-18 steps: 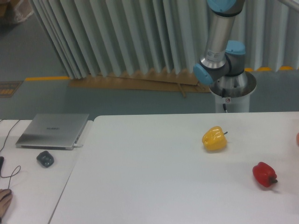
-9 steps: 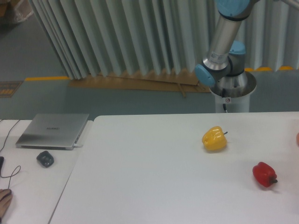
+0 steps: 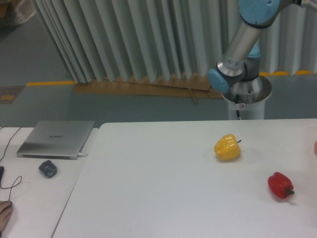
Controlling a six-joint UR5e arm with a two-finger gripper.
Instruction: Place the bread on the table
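Grey pleated curtains hang behind my white table [image 3: 163,198], where a yellow pepper [image 3: 227,147] sits up-left of a red pepper [image 3: 280,185], well apart. A closed laptop [image 3: 55,139] rests on the adjoining desk. Bread and gripper are both out of frame; only the arm [image 3: 242,44] shows.

1. The arm [image 3: 247,39] runs out past the top edge; its gripper lies outside the view.
2. The bread shows nowhere in the frame.
3. A small reddish thing [image 3: 315,147] at the right edge is cut off, too little to name.
4. The table [image 3: 158,198] is cropped at the bottom and right.
5. A hand [image 3: 5,214] at the lower left corner is only partly visible.
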